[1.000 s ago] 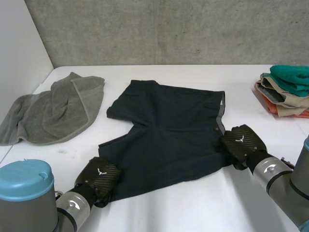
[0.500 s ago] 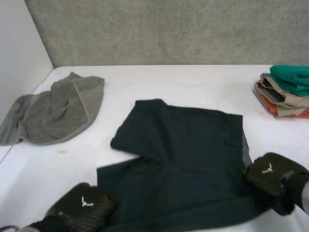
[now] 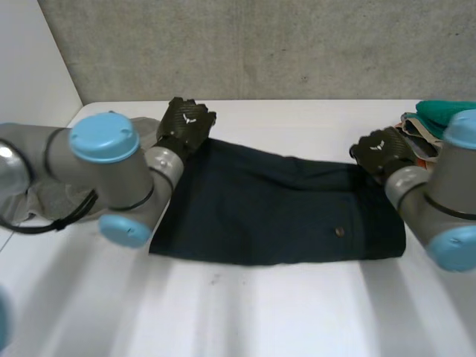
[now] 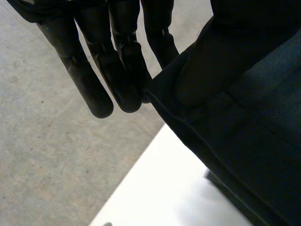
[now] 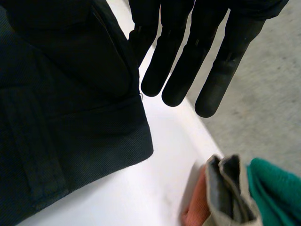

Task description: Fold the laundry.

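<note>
In the middle of the white bench (image 3: 297, 312) lies the pair of dark blue cloth shorts (image 3: 275, 216). It is folded over into one long strip that runs from left to right in the head view. Your left hand (image 3: 186, 123) is at the strip's upper left corner. Your right hand (image 3: 381, 151) is at its upper right corner. In each wrist view the fingers (image 4: 89, 89) are straight, and the cloth's edge is just beside the tips. On the left, the cloth's corner touches one fingertip. I judge that both hands hold their corners up off the bench.

The step looks like setting down the far edge of the fold. To do it well, check that the top layer sits right over the bottom one. Then let go and lift both hands straight up, so no finger snags the hem and pulls the fold open. Both held corners are raised off the bench, so lower them before letting go. Keep your right arm away from the stack of folded clothes with a green piece on top (image 3: 442, 119) at the right edge. Keep your left arm off the crumpled grey towel (image 3: 33, 199) at the left.

There is no writing to read. Each hand has a small pale mark on its back, but it is not letters. The shorts show one small round button (image 3: 340, 231) and no label.
</note>
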